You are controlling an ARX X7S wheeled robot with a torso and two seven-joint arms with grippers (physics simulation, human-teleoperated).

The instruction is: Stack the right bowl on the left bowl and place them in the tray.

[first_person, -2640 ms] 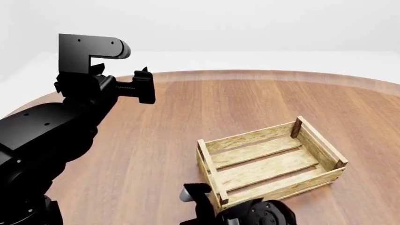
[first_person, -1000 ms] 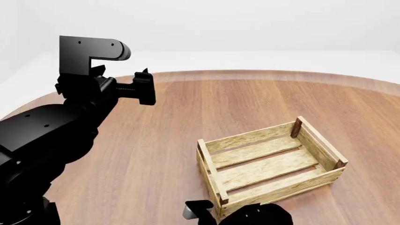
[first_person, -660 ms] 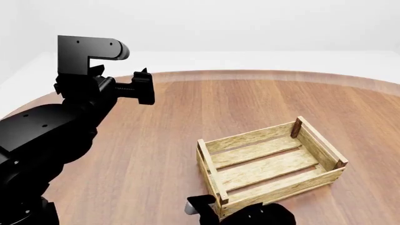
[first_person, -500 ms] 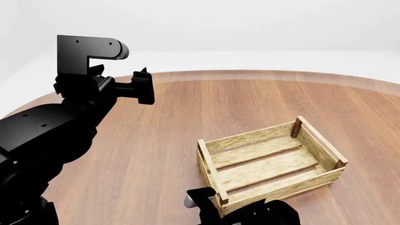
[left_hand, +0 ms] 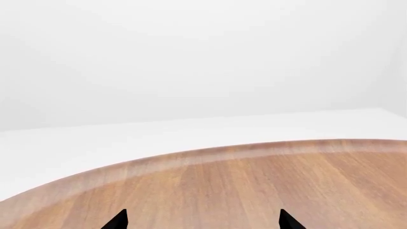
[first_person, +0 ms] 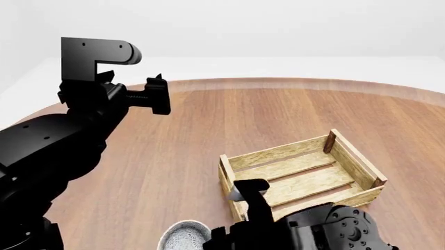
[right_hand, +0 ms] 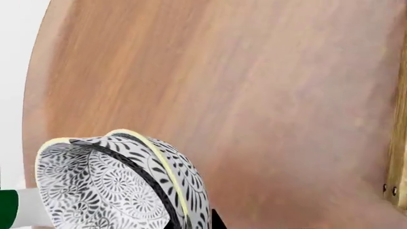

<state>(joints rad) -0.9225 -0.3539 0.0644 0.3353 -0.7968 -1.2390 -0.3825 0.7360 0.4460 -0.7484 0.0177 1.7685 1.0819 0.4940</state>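
Note:
A black-and-white patterned bowl with a yellow rim fills the near part of the right wrist view. A second rim sits close against the first, so it looks like two nested bowls. My right gripper is shut on the bowl's rim, one finger inside and one outside. In the head view the bowl shows at the bottom edge, left of my right arm. The empty light-wood tray stands just beyond that arm; its edge shows in the right wrist view. My left gripper is open and empty, raised at the far left.
The round wooden table carries everything; its far edge curves across the left wrist view. A green and white object shows at the edge of the right wrist view. My left arm fills the left side.
My right arm has risen and moved forward toward the tray, and the patterned bowl has come into the head view at the bottom edge. My left arm has drifted slightly left.

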